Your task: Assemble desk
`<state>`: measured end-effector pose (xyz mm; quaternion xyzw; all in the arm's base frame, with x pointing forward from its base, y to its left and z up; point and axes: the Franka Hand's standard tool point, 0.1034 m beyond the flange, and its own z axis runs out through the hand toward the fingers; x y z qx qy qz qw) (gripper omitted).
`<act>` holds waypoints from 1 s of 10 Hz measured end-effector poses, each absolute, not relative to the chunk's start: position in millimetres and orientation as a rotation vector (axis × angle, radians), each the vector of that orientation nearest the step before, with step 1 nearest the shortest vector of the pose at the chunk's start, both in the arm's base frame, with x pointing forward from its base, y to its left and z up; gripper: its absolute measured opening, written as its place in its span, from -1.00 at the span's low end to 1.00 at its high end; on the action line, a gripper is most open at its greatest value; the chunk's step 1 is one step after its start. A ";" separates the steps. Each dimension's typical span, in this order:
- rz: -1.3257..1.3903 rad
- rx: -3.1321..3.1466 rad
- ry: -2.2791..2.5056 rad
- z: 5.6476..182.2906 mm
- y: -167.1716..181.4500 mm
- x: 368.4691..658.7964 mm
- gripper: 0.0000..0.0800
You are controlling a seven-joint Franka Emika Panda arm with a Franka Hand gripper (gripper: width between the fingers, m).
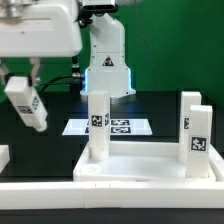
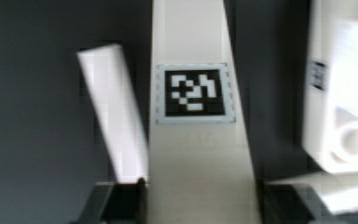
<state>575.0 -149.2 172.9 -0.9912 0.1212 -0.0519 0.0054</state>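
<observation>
Exterior view: the desk top [image 1: 150,168] lies flat at the lower middle of the frame, rim up, on the dark table [image 1: 160,105]. Two legs stand upright in it: one leg [image 1: 98,125] at the rear corner toward the exterior view's left, a second leg [image 1: 196,140] at the corner toward the exterior view's right, each with a black-and-white tag. Another white upright part [image 1: 189,106] shows just behind the second leg; whether it is seated in the top cannot be told. The marker board [image 1: 118,126] lies flat on the table at 12 o'clock from the desk top, just beyond it. At 10 o'clock from the desk top, the gripper [image 1: 22,98] hangs above the table, clamped on a third leg [image 1: 27,105], which is tilted and clear of the surface. The robot base [image 1: 106,60] stands at the far side of the table.

Wrist view: the held leg [image 2: 197,140] fills the centre, running lengthwise away from the camera, its tag [image 2: 195,92] facing the lens. The dark fingers [image 2: 119,200] sit against its sides near the camera end, closed on it. Beside it, apart, are a plain white bar [image 2: 108,110] and a white part [image 2: 345,95] at the frame edge; the latter is too blurred to identify.
</observation>
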 end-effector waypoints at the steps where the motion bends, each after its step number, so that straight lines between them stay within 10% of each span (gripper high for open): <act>1: -0.403 -3.093 0.370 204.1 -124.4 598.0 -0.28; 10: -0.869 -3.057 0.434 184.9 -89.3 603.5 -0.28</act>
